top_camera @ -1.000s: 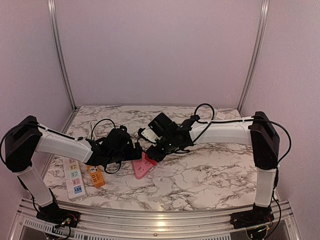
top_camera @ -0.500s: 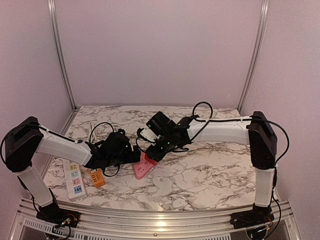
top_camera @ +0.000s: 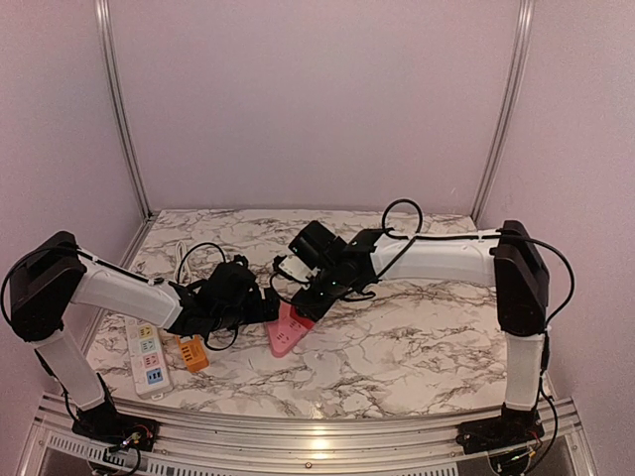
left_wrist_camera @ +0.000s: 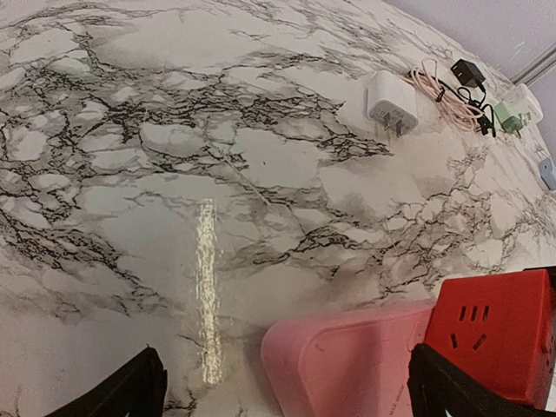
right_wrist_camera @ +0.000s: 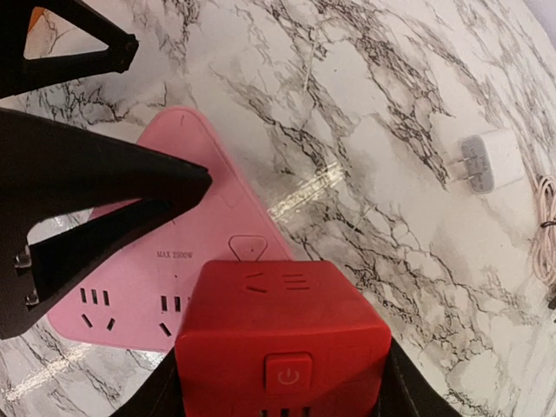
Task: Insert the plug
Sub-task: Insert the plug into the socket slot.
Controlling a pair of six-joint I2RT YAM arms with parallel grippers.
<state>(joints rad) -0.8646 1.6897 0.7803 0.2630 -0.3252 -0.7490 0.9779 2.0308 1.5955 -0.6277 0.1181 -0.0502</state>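
Observation:
A pink power strip (top_camera: pixel 285 336) lies flat on the marble table (top_camera: pixel 417 347). It also shows in the left wrist view (left_wrist_camera: pixel 347 365) and the right wrist view (right_wrist_camera: pixel 148 278), sockets facing up. My left gripper (top_camera: pixel 266 307) is open, and its fingers (left_wrist_camera: pixel 130 391) straddle the strip's near end. My right gripper (top_camera: pixel 310 297) is shut on a red cube-shaped plug adapter (right_wrist_camera: pixel 282 339) with a power button. It holds the adapter just above the strip's far end, close to my left gripper's fingers (right_wrist_camera: pixel 87 191). The adapter's prongs are hidden.
A white power strip with coloured sockets (top_camera: pixel 145 353) and a small orange one (top_camera: pixel 190 350) lie at the front left. A white charger (left_wrist_camera: pixel 387 104) and coiled cables (left_wrist_camera: pixel 452 87) lie farther back. Metal frame rails border the table.
My right gripper has barely moved with the red adapter, still over the pink strip. My left gripper has barely moved.

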